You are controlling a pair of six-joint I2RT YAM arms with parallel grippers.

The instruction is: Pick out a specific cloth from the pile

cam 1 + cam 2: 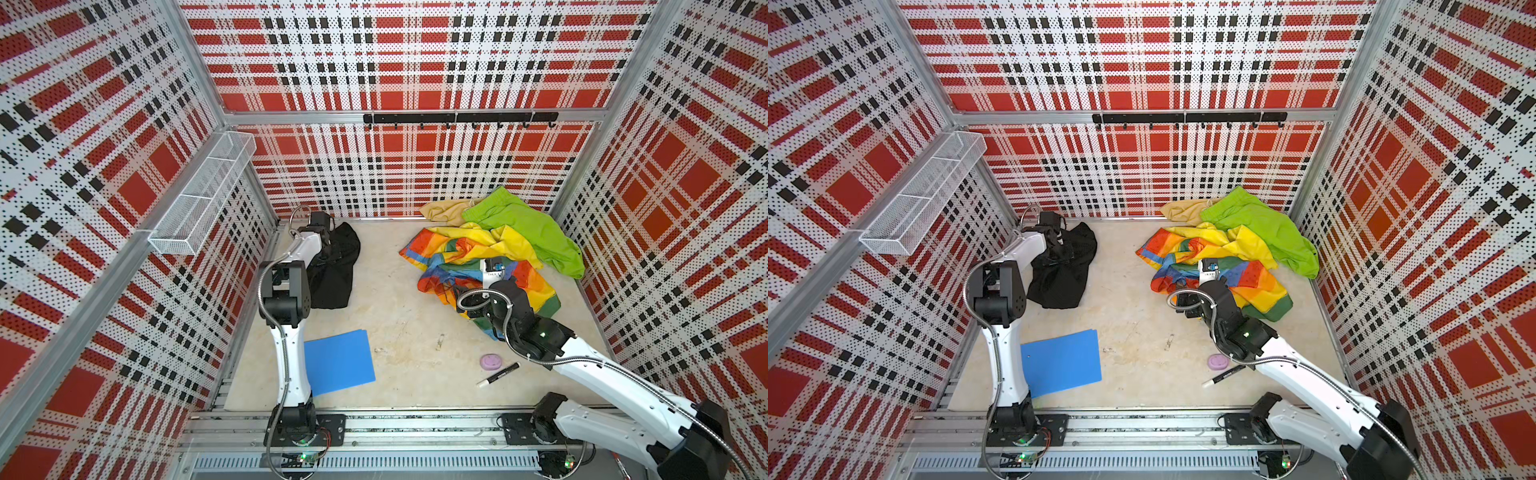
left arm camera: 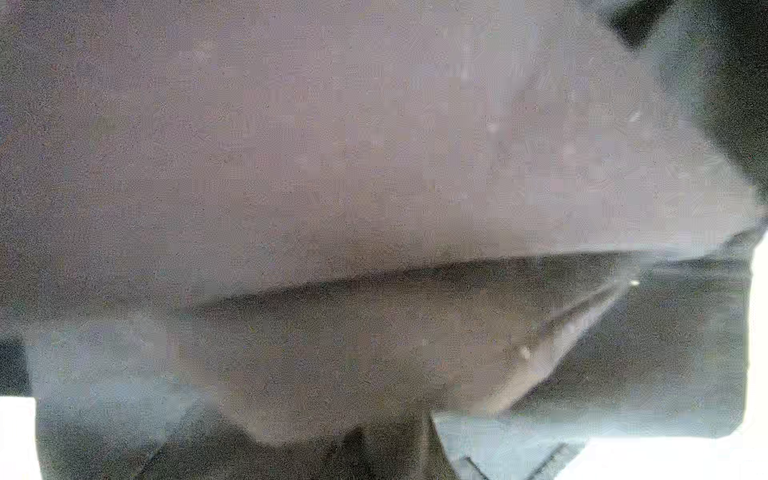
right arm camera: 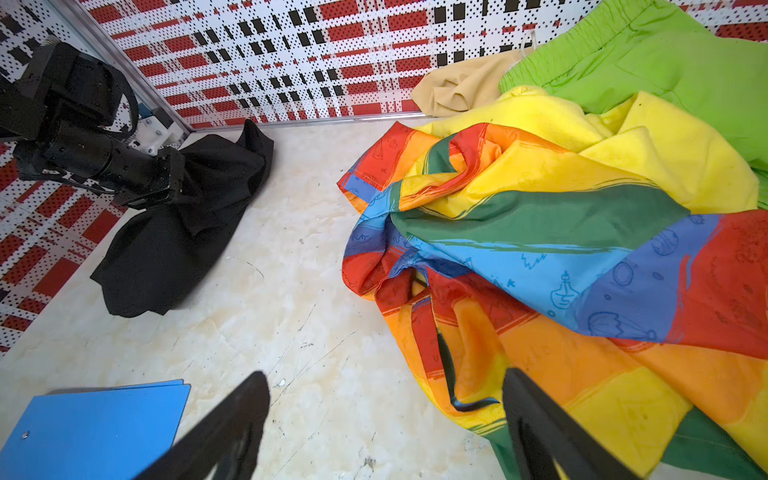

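Clearly apart from the pile (image 1: 490, 249), the black cloth (image 1: 334, 270) lies crumpled at 10 o'clock on the desk (image 1: 395, 299) in both top views, close against the side wall (image 1: 232, 257). The left end effector (image 3: 171, 179) sits in its upper folds. Its fingers are buried in fabric, so I cannot tell whether they are clamped. The pile lies at 2 o'clock: a rainbow-striped cloth (image 1: 453, 262) with a lime green cloth (image 1: 532, 228) and a tan cloth (image 1: 442, 210) on its 12 o'clock side. The right end effector (image 3: 384, 374) hangs at the rainbow-striped cloth's edge, jaws wide apart, holding nothing.
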